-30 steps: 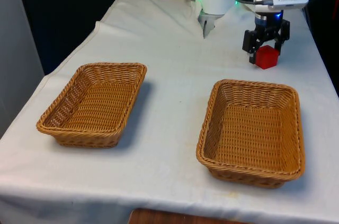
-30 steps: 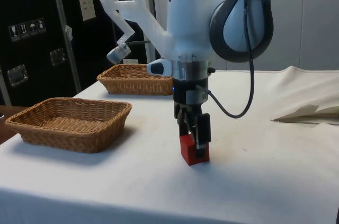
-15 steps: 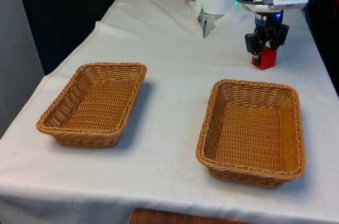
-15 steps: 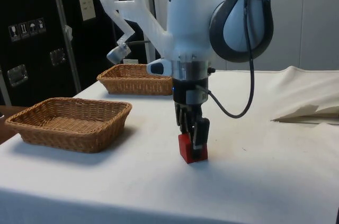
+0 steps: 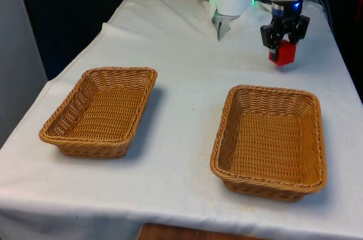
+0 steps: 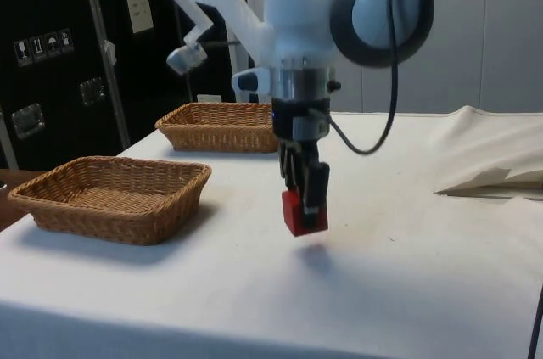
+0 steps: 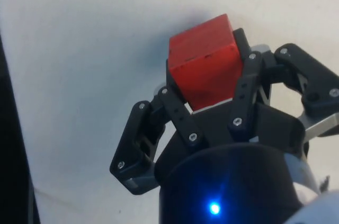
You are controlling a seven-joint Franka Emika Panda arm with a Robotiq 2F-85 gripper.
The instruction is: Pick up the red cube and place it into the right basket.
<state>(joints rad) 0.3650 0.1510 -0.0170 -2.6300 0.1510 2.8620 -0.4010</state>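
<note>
My black gripper (image 5: pixel 283 46) is shut on the red cube (image 5: pixel 284 53), which hangs a little above the white cloth at the far end of the table, on the front view's right. From the side, the red cube (image 6: pixel 303 213) floats clear of the table with its shadow beneath it, pinched by the gripper (image 6: pixel 304 203). The wrist view has the red cube (image 7: pixel 204 61) clamped between both fingers (image 7: pixel 177 110). The right basket (image 5: pixel 270 139), a brown wicker tray, lies nearer the camera than the cube and holds nothing.
A second wicker basket (image 5: pixel 100 109) sits on the front view's left. In the side view both baskets (image 6: pixel 110 196) lie to the gripper's left. A fold of cloth (image 6: pixel 492 179) is rumpled at the side view's right edge.
The fingers closed on the red cube while it stood on the cloth. The gripper has since risen, lifting the cube off the table.
</note>
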